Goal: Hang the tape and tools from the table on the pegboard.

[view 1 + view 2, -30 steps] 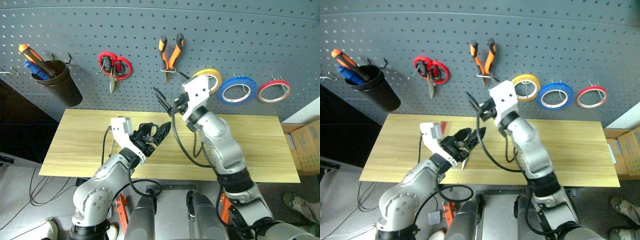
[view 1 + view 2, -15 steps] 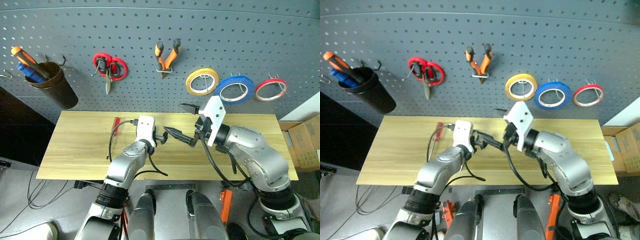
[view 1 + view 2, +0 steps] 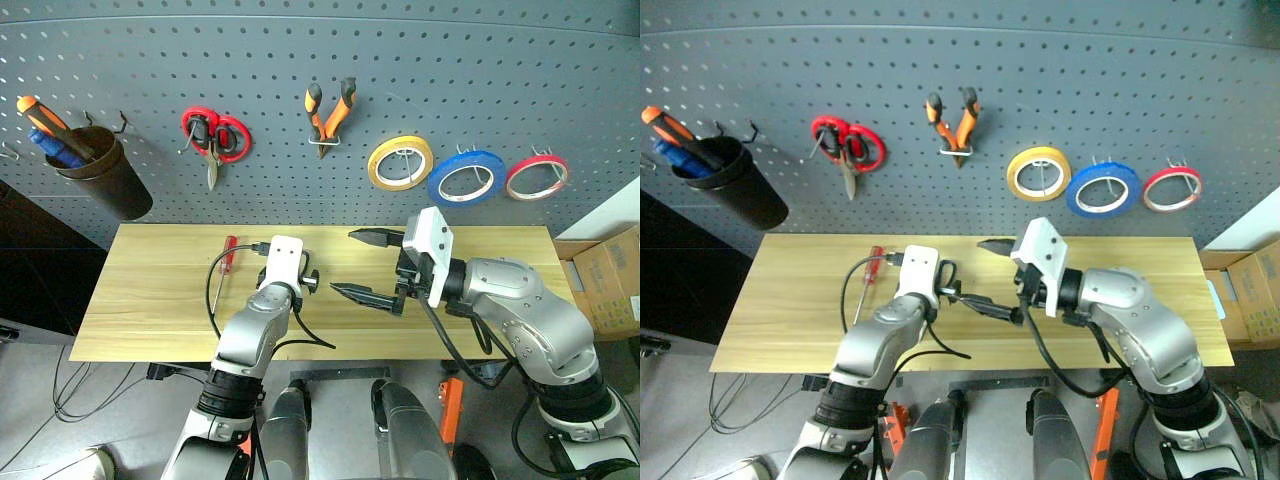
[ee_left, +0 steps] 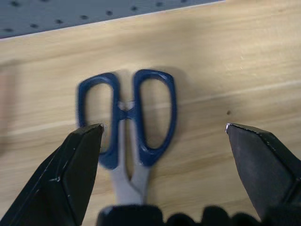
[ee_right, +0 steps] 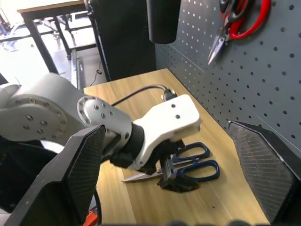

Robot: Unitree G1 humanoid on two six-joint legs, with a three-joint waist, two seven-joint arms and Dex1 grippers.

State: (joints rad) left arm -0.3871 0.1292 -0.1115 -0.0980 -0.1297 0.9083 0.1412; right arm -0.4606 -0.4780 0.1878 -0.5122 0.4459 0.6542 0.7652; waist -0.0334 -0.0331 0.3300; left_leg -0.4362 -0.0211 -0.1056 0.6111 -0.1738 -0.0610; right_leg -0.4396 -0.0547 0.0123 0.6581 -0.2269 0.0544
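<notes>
My left gripper (image 4: 162, 134), fingers spread, straddles the blue scissors (image 4: 129, 120) lying flat mid-table (image 3: 150, 300), centre frame; I'd close low across the handles, right gripper (image 3: 375, 265) gaping clear beside

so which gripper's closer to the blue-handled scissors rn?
Left. The left gripper hangs open right over the blue-handled scissors on the table, fingers either side of the handles. The right gripper is open too, off to the side.
</notes>
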